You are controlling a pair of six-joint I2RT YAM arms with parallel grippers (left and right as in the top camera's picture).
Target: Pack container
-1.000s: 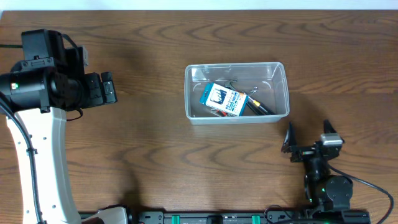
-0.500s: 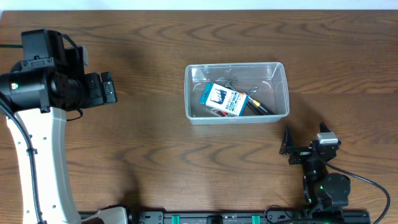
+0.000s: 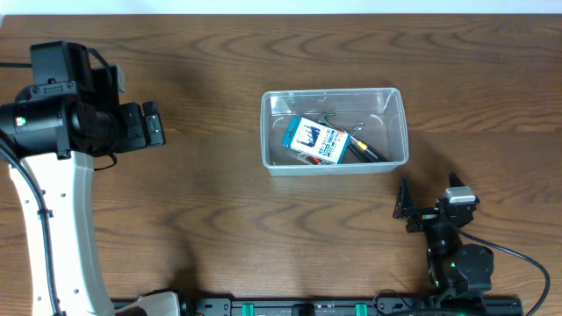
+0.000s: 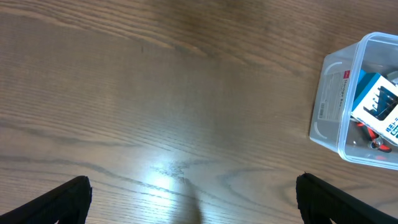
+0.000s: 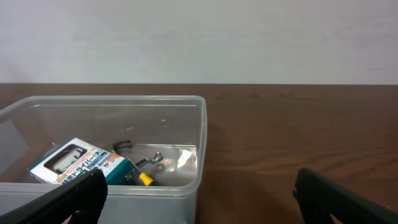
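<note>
Right fingers: spread wide with nothing between them; the right gripper (image 3: 429, 193) points toward 12 o'clock.
Left fingers: also spread wide and empty in the left wrist view; the left gripper (image 3: 154, 125) points toward 3 o'clock.
Container: the clear rectangular plastic tub with rounded corners (image 3: 266, 132) stands upright at about 2 o'clock from the middle of the dark brown wooden table (image 3: 219, 219).
Contents: a small blue and white printed cardboard box (image 3: 314, 140) lies tilted inside, and a slim black-handled tool (image 3: 370, 152) lies just beside it at its 4 o'clock. Thin metal bits lie behind them, too small to name.
Right gripper to tub: apart, at the tub's 5 o'clock.
Left gripper to tub: well apart, at its 9 o'clock.
Change over the last second: the right gripper has barely moved, with its fingers no less spread. The left arm and the tub's contents have not moved.
Meaning for the task: this is probably a pause after a drop-off. The overhead view shows no loose item on the wood, so packing appears finished or nearly so.
</note>
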